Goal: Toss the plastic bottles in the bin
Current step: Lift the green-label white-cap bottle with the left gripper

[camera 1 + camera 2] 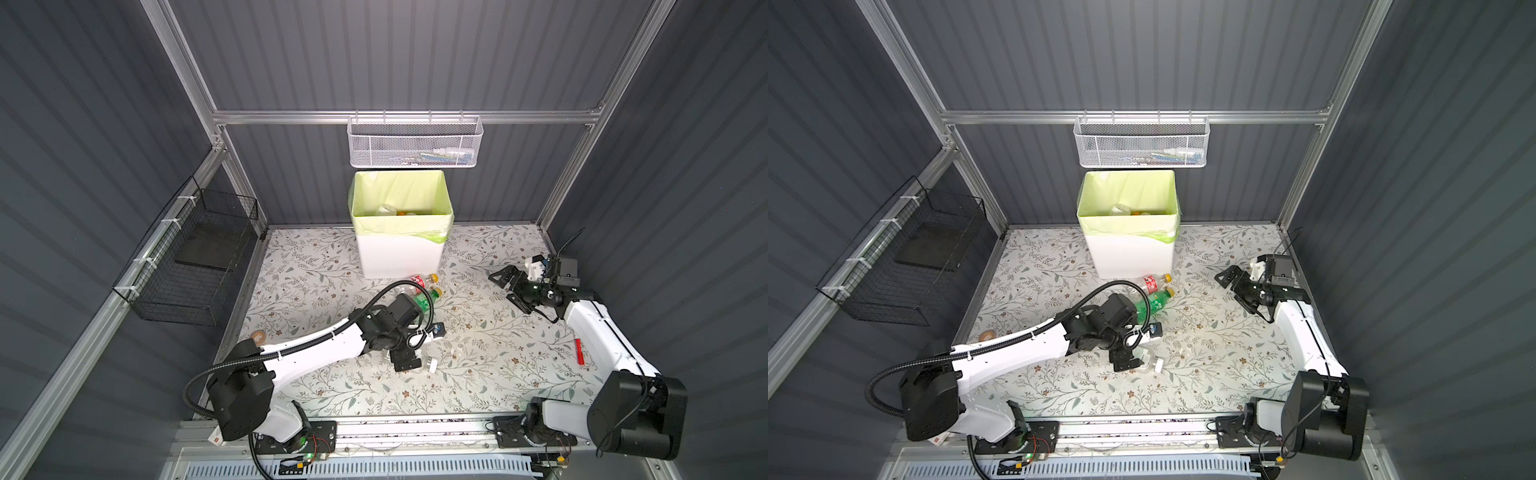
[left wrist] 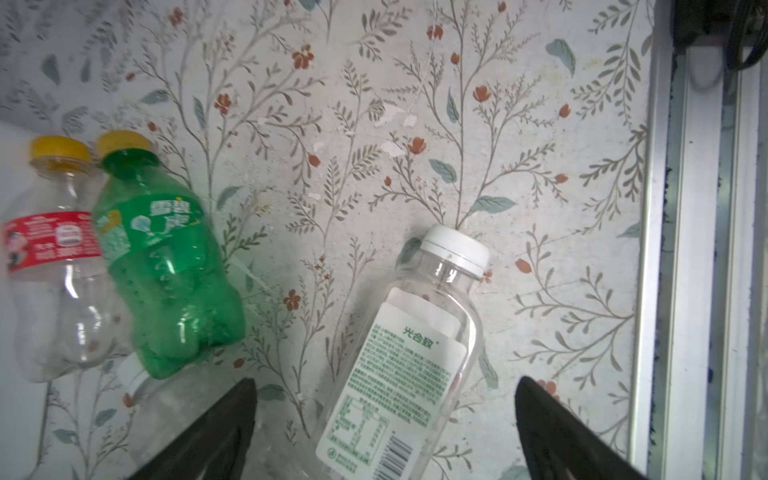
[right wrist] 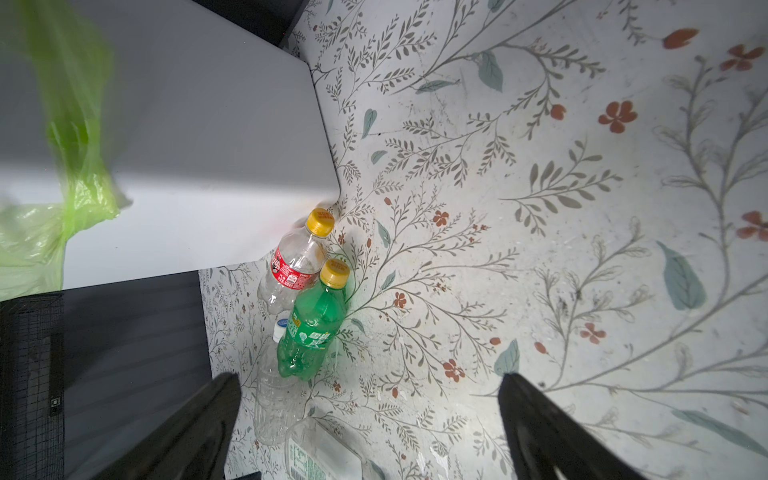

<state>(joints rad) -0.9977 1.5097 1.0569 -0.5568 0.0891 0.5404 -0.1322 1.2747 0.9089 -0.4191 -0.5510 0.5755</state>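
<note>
Plainly, the coming move turns on the clear squarish plastic bottle with a white cap and green-printed label. It lies on its side on the flowered table mat, at about 6 o'clock from the tall white bin lined with a pale green bag and well apart from it. Its long axis runs out from between the black fingers of the left gripper — in a top view its white cap points toward 4 o'clock — so the jaws straddle its narrow width. They stand wide, holding nothing. The left arm reaches in from 8 o'clock, wrist bent down. The right gripper, likewise wide and empty, hovers at 2 o'clock, farther off; I judge the left should descend and close.
</note>
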